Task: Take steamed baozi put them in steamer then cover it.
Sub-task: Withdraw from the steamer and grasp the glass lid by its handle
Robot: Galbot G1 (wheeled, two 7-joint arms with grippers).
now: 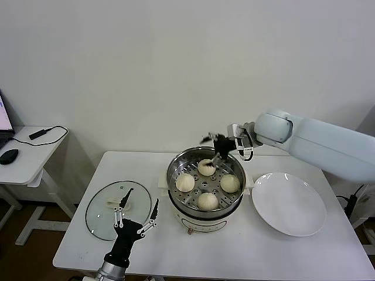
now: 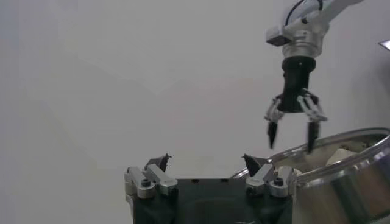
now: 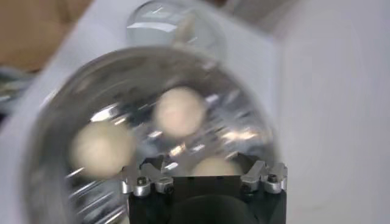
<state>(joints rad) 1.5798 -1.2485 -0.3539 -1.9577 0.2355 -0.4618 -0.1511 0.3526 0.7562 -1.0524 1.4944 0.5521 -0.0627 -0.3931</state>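
Observation:
The steamer (image 1: pixel 173 165) stands mid-table on its white base. Four baozi lie in it: far (image 1: pixel 206 168), left (image 1: pixel 185 182), right (image 1: pixel 229 183) and near (image 1: pixel 207 201). My right gripper (image 1: pixel 218 154) is open just above the far baozi, holding nothing. In the right wrist view my right gripper (image 3: pixel 204 163) frames one baozi (image 3: pixel 213 165) inside the steamer (image 3: pixel 79 79); two more baozi (image 3: pixel 180 111) lie beyond. The glass cover (image 1: pixel 105 218) lies flat on the table to the left, and also shows in the right wrist view (image 3: pixel 173 27). My left gripper (image 1: pixel 137 214) is open over the cover's near edge.
A white plate (image 1: pixel 288 203) lies bare to the right of the steamer. A side table with a mouse (image 1: pixel 8 156) stands far left. In the left wrist view my left gripper (image 2: pixel 206 161) faces the steamer rim (image 2: pixel 347 165) and the right gripper (image 2: pixel 291 131).

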